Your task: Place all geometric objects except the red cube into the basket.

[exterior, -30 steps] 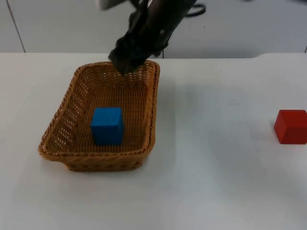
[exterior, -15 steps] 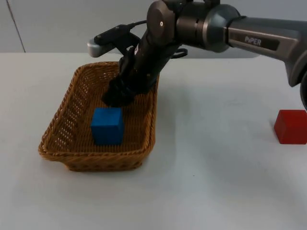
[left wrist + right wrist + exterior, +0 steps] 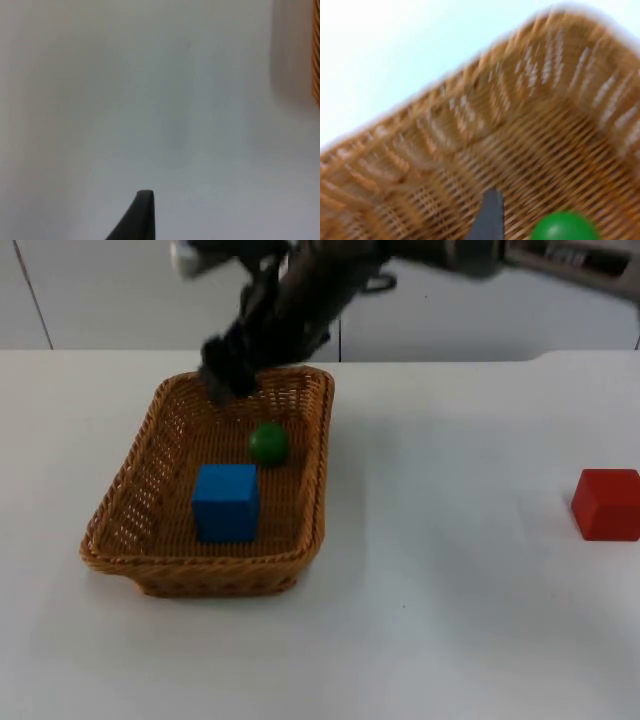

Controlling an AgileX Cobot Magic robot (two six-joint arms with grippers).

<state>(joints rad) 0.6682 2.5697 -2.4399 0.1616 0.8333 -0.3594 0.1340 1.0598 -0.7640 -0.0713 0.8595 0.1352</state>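
The right gripper (image 3: 222, 375) hangs above the far rim of the basket (image 3: 140, 575), reaching in from the right arm. Its tip is a dark smear here, so whether it is released or clenched I cannot tell; nothing shows between its fingers. Just below it the green ball (image 3: 268, 443) lies free on the basket floor, near the far wall and close behind the blue cube (image 3: 225, 502), which sits flat in the middle. Both belong in the basket, so that part of the job looks done. The red cube (image 3: 607, 504) stands well apart on the tabletop (image 3: 450, 590), where the task wants it left.

The right wrist view adds the woven wall up close and the ball resting on the weave beside one fingertip. The left gripper (image 3: 142, 216) waits over bare tabletop, with a sliver of basket edge nearby.
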